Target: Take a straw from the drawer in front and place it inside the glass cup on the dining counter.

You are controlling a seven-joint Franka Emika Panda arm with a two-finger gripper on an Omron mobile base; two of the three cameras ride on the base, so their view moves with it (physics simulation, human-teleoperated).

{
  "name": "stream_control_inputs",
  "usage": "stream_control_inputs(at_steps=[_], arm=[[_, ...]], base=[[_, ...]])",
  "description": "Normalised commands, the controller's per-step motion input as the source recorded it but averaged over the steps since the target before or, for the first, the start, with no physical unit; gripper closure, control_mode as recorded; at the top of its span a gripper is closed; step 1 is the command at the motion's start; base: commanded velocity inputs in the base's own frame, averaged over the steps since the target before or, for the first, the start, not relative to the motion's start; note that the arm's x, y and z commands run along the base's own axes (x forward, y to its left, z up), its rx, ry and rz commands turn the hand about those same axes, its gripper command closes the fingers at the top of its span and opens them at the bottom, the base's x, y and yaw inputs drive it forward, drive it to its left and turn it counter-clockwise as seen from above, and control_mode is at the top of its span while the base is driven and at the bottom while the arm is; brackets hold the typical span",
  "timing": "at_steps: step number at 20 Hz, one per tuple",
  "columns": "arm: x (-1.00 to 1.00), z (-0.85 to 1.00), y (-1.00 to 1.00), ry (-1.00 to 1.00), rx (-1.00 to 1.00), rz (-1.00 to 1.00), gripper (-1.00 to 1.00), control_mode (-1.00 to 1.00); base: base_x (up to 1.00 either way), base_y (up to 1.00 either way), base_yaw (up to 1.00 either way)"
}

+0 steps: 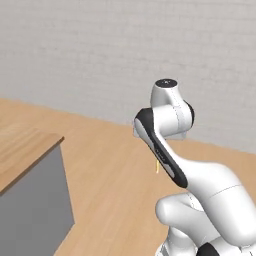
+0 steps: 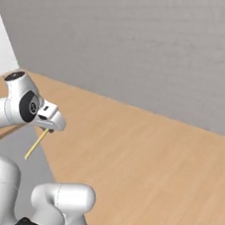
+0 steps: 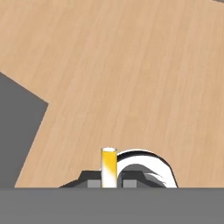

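My fingers [image 3: 92, 183]: pressed onto the straw [image 2: 36, 144], one on each side.
Hold point: near its upper end; the long part hangs slanting below my gripper [image 2: 50, 128].
Handling, I judge: light, stiff, slim; likely to pivot or slip.
Surroundings: wooden floor [image 2: 155, 159] beneath; dining counter [image 1: 20, 147] corner to the left.

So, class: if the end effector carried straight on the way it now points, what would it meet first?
Most likely the bare wood floor. The end effector, shut on the straw, aims down at open floorboards, and the grey counter base sits off to one side. Depth is hard to judge.
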Motion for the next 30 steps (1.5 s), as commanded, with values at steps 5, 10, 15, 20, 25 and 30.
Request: stream_control_inputs(at_steps=[5,10,15,20,25,30], arm=[[0.00,0.00,0.00,0.00,0.00,0.00,1.00,1.00],[0.00,0.00,0.00,0.00,0.00,0.00,1.00,1.00],[0.00,0.00,0.00,0.00,0.00,0.00,1.00,1.00],[0.00,0.00,0.00,0.00,0.00,0.00,1.00,1.00],[0.00,0.00,0.00,0.00,0.00,0.00,1.00,1.00],[0.00,0.00,0.00,0.00,0.00,0.00,1.00,1.00]], base=[[0.94,-0.59,0.59],[0.86,-0.65,0.59],[0.83,-0.68,0.58],[0.81,-0.66,0.57],[0.77,-0.68,0.57],[0.79,-0.71,0.55]])
